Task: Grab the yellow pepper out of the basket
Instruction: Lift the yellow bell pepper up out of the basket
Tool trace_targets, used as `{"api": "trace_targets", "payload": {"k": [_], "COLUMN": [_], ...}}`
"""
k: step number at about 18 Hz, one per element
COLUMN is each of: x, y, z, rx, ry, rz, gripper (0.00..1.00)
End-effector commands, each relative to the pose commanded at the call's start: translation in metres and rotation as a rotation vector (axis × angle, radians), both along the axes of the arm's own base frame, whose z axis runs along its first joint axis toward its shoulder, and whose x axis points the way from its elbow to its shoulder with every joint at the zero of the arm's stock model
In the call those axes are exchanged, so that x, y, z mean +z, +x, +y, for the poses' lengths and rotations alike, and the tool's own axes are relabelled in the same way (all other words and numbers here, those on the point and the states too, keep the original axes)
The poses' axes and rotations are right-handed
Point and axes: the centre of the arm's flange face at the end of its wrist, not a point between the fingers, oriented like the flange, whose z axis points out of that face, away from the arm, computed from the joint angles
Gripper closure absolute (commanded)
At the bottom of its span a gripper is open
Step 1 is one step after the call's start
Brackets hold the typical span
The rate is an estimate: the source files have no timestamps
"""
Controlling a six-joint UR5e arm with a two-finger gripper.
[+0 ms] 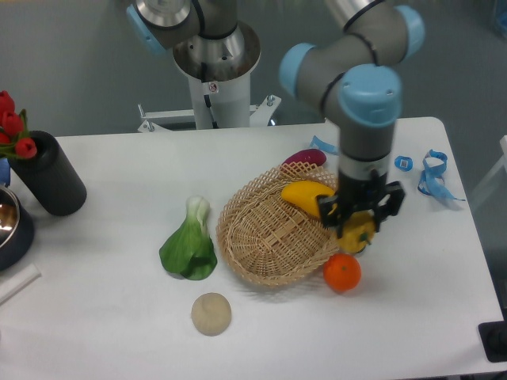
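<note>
Now end effector (pixel 358 229) clamped on yellow pepper (pixel 356 235), orange (pixel 341 271) just below, basket (pixel 261 237) beside

White table (pixel 111 332) with rounded corners fills most of the view; top is smooth, matte, evenly lit, with only soft shadows. Beyond its far edge, a plain grey-blue floor or backdrop, no visible seams. White cylindrical pedestal (pixel 214 95) stands behind the far edge, near centre, with a white bracket at its foot. Small black fitting (pixel 495 340) at the near right corner. A pale strip shows at the right edge of view; cannot tell what it is.
</note>
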Motion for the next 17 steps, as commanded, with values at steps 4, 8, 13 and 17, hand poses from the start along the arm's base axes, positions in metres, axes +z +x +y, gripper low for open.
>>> {"api": "trace_targets", "payload": {"k": [4, 8, 13, 17], "x": [-0.006, -0.002, -0.001, 0.007], "y": [-0.014, -0.022, -0.037, -0.038], "z": [-0.007, -0.003, 0.005, 0.004], "rx": [-0.019, -0.027, -0.159, -0.255], "ry": [-0.002, 0.004, -0.011, -0.022], "rz": [-0.004, 0.016, 0.048, 0.073], "gripper": [0.79, 0.79, 0.78, 0.78]}}
